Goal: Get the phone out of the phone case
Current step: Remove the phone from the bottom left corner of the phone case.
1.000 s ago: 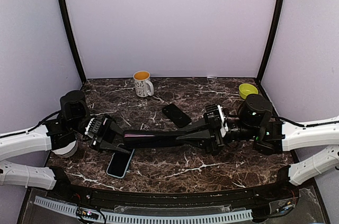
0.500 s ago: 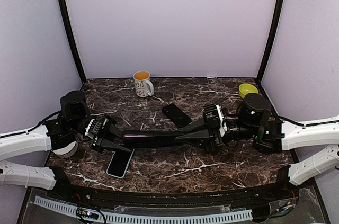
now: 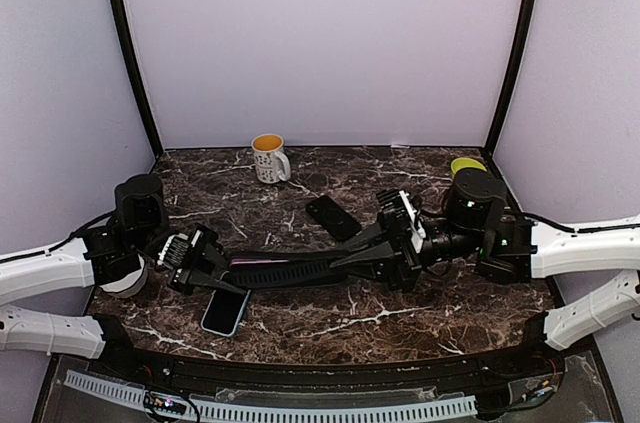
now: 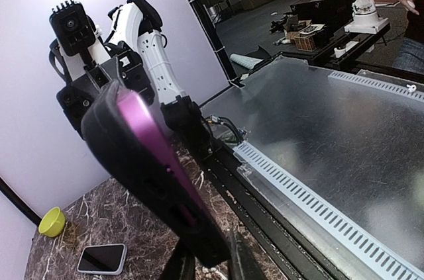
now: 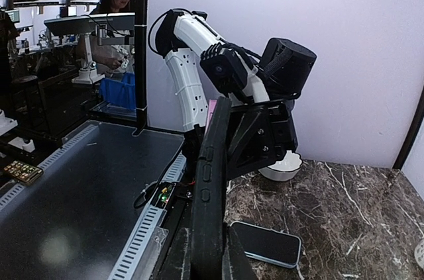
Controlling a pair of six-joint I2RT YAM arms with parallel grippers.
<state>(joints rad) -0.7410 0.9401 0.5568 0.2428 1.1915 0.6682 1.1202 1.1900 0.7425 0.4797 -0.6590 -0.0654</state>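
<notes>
The left arm [image 3: 45, 273] and the right arm [image 3: 590, 248] have smooth white shells with little dark screw holes. Each one has a big round black joint [image 3: 140, 201], like a fat can. A thin black cable [image 3: 70, 232] runs along each. The left gripper [image 3: 228, 278] and the right gripper [image 3: 345, 263] are black, with pale ribbed bits on top

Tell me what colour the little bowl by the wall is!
Yellow-green. The bowl shows best in the left wrist view, sitting on the dark marble table.
</notes>
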